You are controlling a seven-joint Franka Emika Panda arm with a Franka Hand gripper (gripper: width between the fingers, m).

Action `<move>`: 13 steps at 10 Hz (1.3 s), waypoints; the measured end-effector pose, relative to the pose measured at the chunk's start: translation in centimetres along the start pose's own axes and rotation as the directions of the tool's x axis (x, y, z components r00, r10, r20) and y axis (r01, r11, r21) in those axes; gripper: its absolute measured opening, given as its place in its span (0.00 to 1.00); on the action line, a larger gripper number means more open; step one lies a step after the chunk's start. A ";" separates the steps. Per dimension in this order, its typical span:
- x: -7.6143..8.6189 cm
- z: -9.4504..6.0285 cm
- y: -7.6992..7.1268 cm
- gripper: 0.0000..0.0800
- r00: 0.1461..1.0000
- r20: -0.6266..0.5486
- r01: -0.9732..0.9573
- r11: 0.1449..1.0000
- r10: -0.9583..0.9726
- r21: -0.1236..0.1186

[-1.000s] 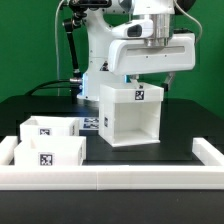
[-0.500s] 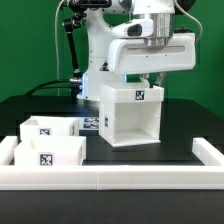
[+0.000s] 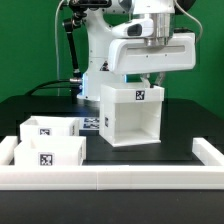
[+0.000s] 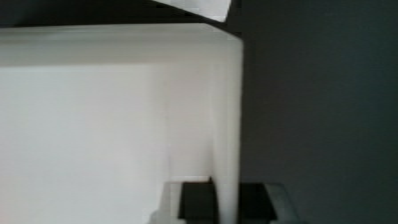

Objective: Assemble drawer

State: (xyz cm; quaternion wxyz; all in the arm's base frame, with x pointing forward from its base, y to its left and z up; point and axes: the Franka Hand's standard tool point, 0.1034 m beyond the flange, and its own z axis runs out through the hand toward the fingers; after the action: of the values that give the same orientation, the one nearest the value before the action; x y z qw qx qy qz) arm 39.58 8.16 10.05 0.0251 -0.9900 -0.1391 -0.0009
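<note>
The white box housing stands upright in the middle of the black table, open front toward the camera, with a tag on its top edge. My gripper is straight above it, at the top of its wall on the exterior view's right. In the wrist view the dark fingertips sit on either side of that thin white wall, pressed against it; my gripper is shut on it. Two small tagged trays sit at the exterior view's left front.
A low white border wall runs along the front and up both sides. The marker board lies between the trays and the housing. The arm's base and cables stand behind the housing.
The fingers have drawn in on the top of the housing wall since a second ago. The housing and trays have not moved.
</note>
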 end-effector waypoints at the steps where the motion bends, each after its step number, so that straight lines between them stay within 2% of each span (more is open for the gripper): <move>1: 0.0 0.0 0.0 0.05 1.000 0.000 0.000 1.000 0.000 0.000; 2: 0.3 0.0 0.2 0.05 1.000 -0.001 -0.004 1.000 0.004 0.000; 9: 9.6 -0.1 3.2 0.05 0.992 -0.087 -0.085 0.996 0.086 0.019; 13: 13.4 -0.2 4.0 0.05 0.974 -0.118 -0.188 0.981 0.192 0.040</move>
State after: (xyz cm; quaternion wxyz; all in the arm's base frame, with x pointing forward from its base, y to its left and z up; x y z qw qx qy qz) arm 53.58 7.96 10.16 0.0478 -0.9964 -0.0419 -0.0568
